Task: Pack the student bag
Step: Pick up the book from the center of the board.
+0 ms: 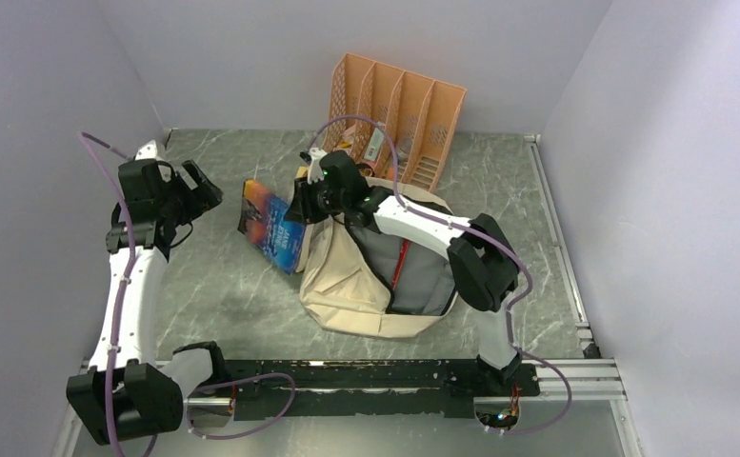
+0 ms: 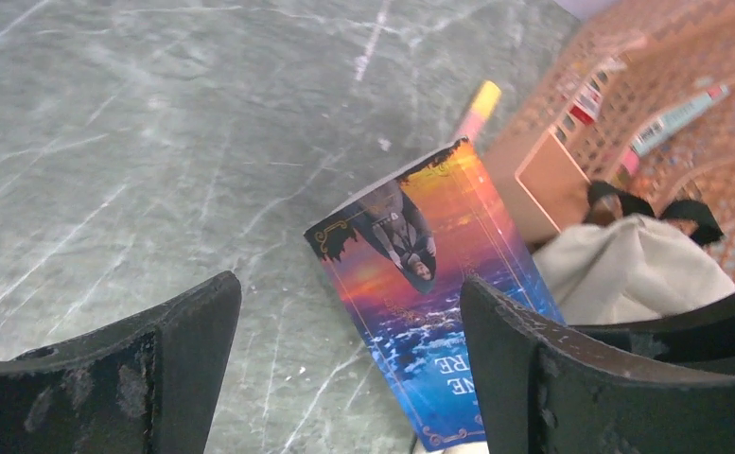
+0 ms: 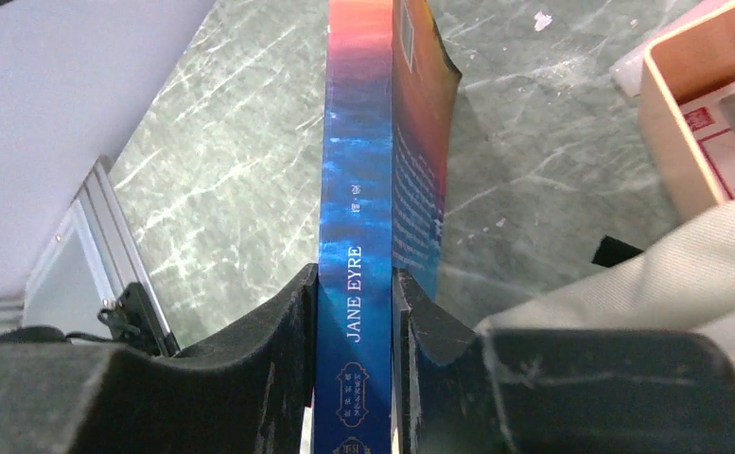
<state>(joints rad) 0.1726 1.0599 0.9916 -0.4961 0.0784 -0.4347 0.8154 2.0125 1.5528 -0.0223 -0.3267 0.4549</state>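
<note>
The beige student bag (image 1: 347,286) lies open in the middle of the table, its grey lining showing. It also shows in the left wrist view (image 2: 628,274) and the right wrist view (image 3: 666,274). My right gripper (image 1: 310,205) is shut on the spine of a blue and orange book, Jane Eyre (image 3: 356,189), and holds it just left of the bag's top. The book also shows in the top view (image 1: 270,224) and the left wrist view (image 2: 429,284). My left gripper (image 1: 202,186) is open and empty, left of the book; in its own view (image 2: 349,359) the fingers frame the book's cover.
An orange plastic file organizer (image 1: 399,114) stands at the back behind the bag, with pens and small items in it (image 2: 628,132). A yellow and pink marker (image 2: 477,109) lies on the table by it. Walls close in on both sides; a rail (image 1: 556,228) runs along the right.
</note>
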